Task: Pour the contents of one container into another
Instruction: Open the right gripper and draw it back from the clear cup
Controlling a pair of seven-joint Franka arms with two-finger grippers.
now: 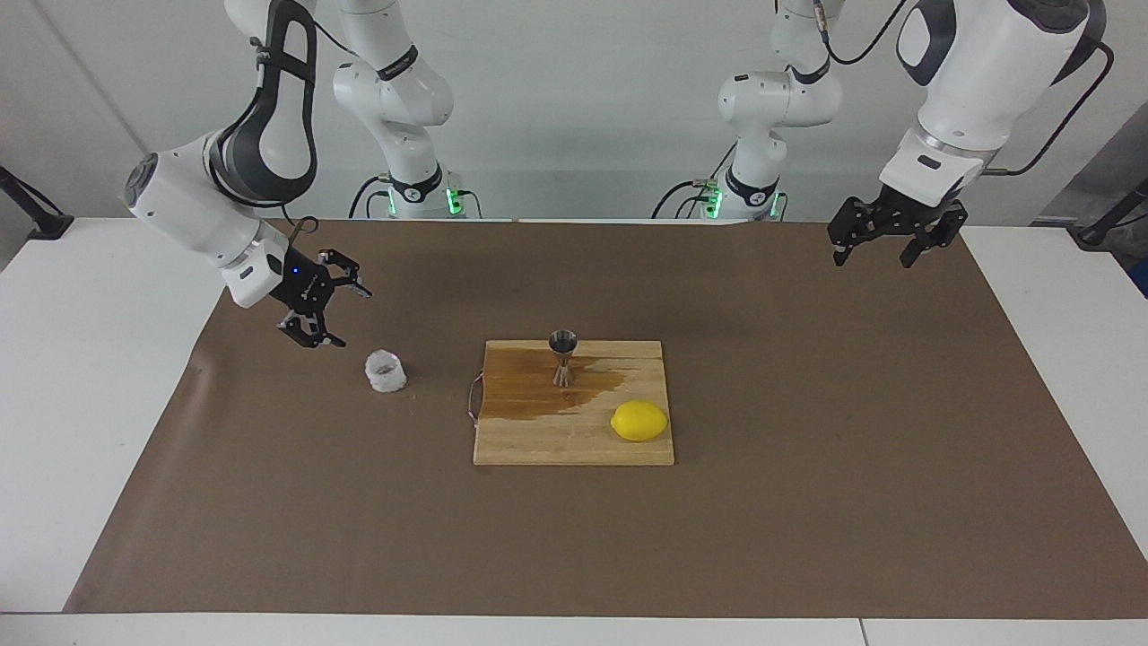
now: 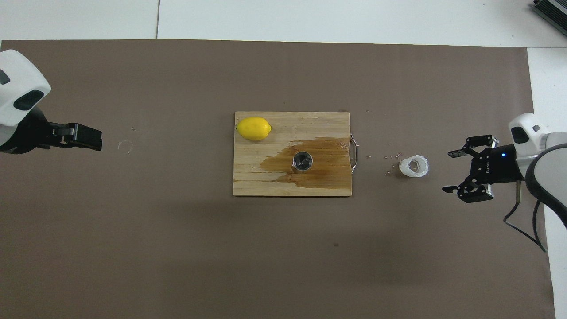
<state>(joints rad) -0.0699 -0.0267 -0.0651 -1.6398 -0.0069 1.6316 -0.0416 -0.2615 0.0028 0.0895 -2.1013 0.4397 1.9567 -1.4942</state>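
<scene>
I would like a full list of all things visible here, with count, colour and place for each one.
white cup: 1, frosted white, upright on the brown mat, toward the right arm's end
jigger: 1, shiny steel, upright on the wet stain of the cutting board
lemon: 1, yellow, on the board
cutting board: 1, light wood, table centre
brown mat: 1, brown, covers the table
right gripper: open, raised beside the cup
left gripper: open, waits over the mat's edge
</scene>
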